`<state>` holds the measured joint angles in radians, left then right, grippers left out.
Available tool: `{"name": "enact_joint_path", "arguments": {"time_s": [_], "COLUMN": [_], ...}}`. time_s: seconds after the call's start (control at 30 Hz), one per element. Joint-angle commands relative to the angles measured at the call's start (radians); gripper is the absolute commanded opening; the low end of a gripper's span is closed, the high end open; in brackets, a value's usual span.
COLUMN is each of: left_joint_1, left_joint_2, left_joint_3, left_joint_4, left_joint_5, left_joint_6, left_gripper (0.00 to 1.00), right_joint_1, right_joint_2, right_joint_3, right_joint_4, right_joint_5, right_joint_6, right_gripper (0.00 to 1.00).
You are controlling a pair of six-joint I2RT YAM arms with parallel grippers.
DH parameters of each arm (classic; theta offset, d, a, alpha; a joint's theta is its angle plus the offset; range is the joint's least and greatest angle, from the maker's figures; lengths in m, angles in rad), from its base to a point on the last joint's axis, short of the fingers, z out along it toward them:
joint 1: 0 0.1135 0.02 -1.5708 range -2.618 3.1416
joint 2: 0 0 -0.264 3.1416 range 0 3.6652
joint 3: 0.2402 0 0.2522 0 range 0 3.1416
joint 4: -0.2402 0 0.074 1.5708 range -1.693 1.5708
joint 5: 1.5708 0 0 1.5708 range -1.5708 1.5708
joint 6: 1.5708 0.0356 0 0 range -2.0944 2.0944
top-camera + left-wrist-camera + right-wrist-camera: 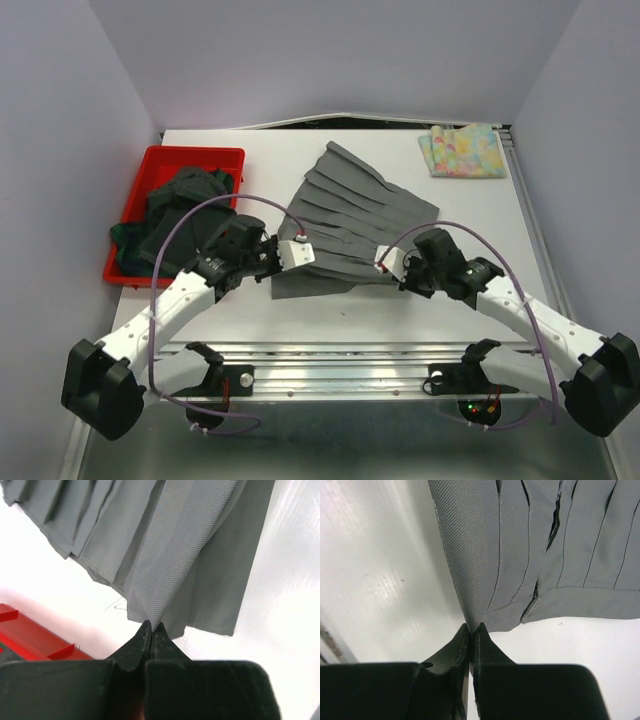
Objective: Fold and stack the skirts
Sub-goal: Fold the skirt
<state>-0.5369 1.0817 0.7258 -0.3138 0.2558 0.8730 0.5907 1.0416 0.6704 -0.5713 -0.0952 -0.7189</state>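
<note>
grey pleated skirt (352, 222) lay spread on table (250, 160) centre | left gripper (151, 628) pinched tight on near-left corner | right gripper (473, 629) pinched on near-right corner | likely so near edge folds evenly

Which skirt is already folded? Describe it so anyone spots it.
On the white table, far right corner, the pastel skirt lies alone, folded square. Unlike the grey pleated skirt fanned out mid-table and the dark clothes in the red bin, it is yellow-blue with pink print.
</note>
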Motion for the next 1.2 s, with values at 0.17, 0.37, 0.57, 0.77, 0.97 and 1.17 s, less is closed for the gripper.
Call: {"name": "enact_joint_path", "arguments": {"time_s": [0.17, 0.37, 0.57, 0.77, 0.97, 1.17], "left_joint_1": [-0.009, -0.020, -0.020, -0.020, -0.020, -0.020], "left_joint_2": [-0.199, -0.235, -0.120, 0.056, 0.196, 0.279], "left_joint_3": [0.104, 0.272, 0.411, 0.520, 0.619, 0.691], "left_joint_4": [-0.264, -0.304, -0.182, -0.016, 0.081, 0.157], "left_joint_5": [0.017, -0.018, -0.078, -0.138, -0.147, -0.147], "left_joint_6": [-0.095, -0.172, -0.195, -0.161, -0.120, -0.100], "left_gripper": [0.00, 0.00, 0.00, 0.00, 0.00, 0.00], "right_joint_1": [0.006, 0.006, 0.006, -0.003, -0.142, -0.373], "right_joint_2": [-0.094, -0.137, -0.106, -0.046, 0.020, 0.214], "right_joint_3": [0.168, 0.219, 0.216, 0.264, 0.363, 0.500], "right_joint_4": [-0.283, -0.366, -0.346, -0.325, -0.344, -0.452], "right_joint_5": [-0.106, -0.118, -0.132, -0.170, -0.280, -0.484], "right_joint_6": [0.012, 0.035, 0.084, 0.111, 0.070, -0.088], "right_gripper": [0.01, 0.01, 0.01, 0.01, 0.01, 0.01]}}
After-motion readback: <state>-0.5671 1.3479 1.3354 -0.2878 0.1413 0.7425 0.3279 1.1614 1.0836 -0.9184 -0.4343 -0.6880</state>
